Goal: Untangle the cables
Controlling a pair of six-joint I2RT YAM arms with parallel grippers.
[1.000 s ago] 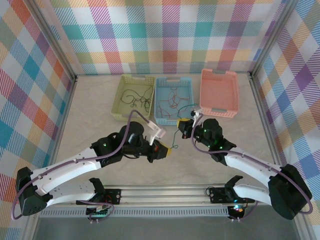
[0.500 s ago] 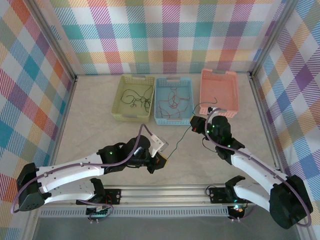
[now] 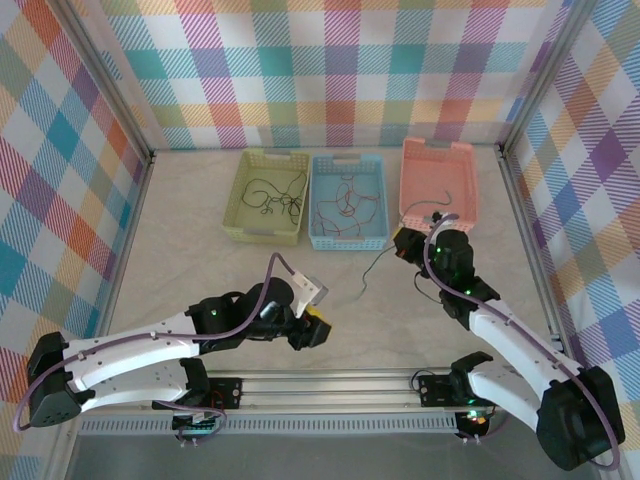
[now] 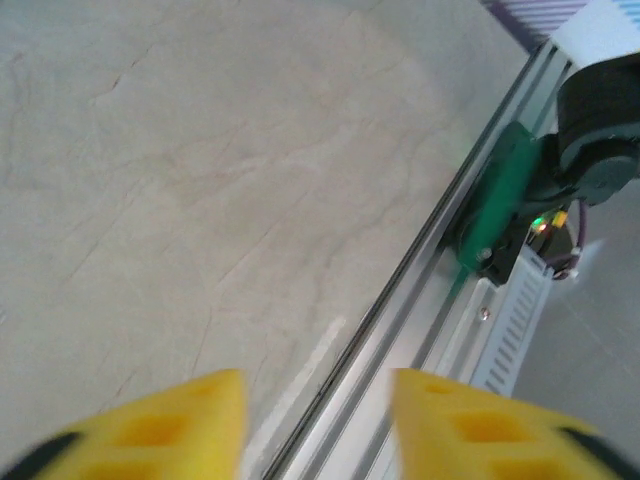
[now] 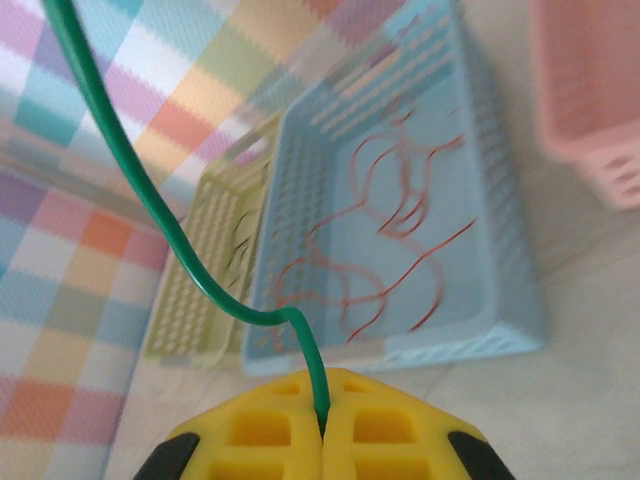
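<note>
- Desk [image 3: 200, 260]: left claw [image 4: 316, 402] over its near edge, fingers spread, empty.
- Blue basket [image 3: 347, 241]: red cables [image 3: 345, 205] inside; green basket [image 3: 262, 234]: black cables [image 3: 272, 195].
- Right claw [image 5: 322, 405]: pressed together, pinching green cable [image 5: 160, 225], which trails onto desk.

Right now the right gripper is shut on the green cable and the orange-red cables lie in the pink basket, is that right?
The basket is wrong. The orange-red cables lie in the blue basket, as the right wrist view shows. The right gripper is shut on the green cable.
</note>
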